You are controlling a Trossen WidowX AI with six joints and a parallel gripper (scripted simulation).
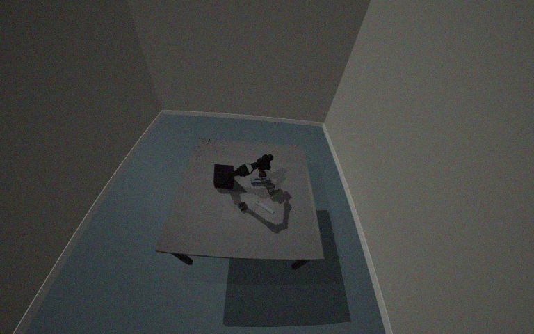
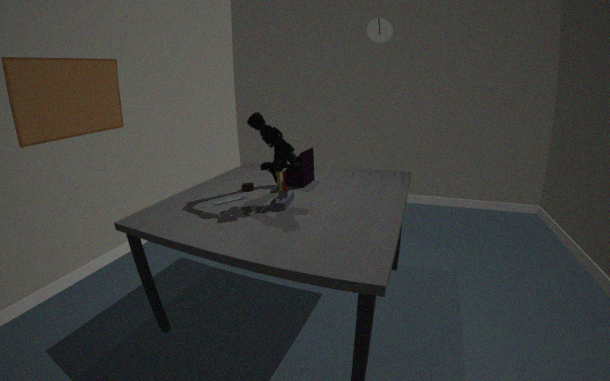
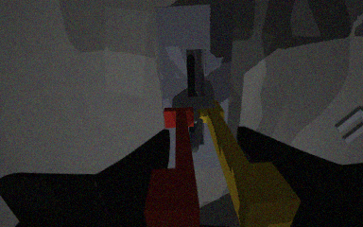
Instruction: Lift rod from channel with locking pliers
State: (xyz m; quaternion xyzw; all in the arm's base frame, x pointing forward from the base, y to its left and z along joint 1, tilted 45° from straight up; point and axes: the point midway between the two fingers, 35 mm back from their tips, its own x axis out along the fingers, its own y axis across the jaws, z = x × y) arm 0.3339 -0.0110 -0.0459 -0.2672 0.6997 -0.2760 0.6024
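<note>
The black arm (image 1: 245, 169) (image 2: 272, 136) bends over the table (image 1: 236, 236) (image 2: 341, 233), its gripper (image 1: 261, 176) (image 2: 279, 175) (image 3: 203, 133) pointing down. The gripper is closed part-way on the locking pliers (image 2: 279, 182) (image 3: 184, 148), its dark fingers standing on the outer sides of one red and one yellow handle. The handles rise upright and are spread apart in the wrist view, drawing nearer each other toward the grey head. The head lies at the slotted grey-blue holster (image 1: 257, 182) (image 2: 286, 199) (image 3: 181, 28); how deeply it is seated cannot be told. The pale, narrow channel piece (image 1: 265, 207) (image 2: 229, 200) (image 3: 351, 124) rests on the table, apart from the holster; in the wrist view it appears at the right edge as two parallel strips. The rod is too small and dim to be distinguished there. A small dark brown block (image 1: 243, 206) (image 2: 247, 186) sits near the channel piece. A dark purple box (image 1: 223, 176) (image 2: 306, 168) stands beside the arm. Behind, a round clock (image 2: 380, 30) and an orange-brown board (image 2: 63, 101) hang on separate walls. Shadows of the arm stretch across the table, passing around the channel piece.
</note>
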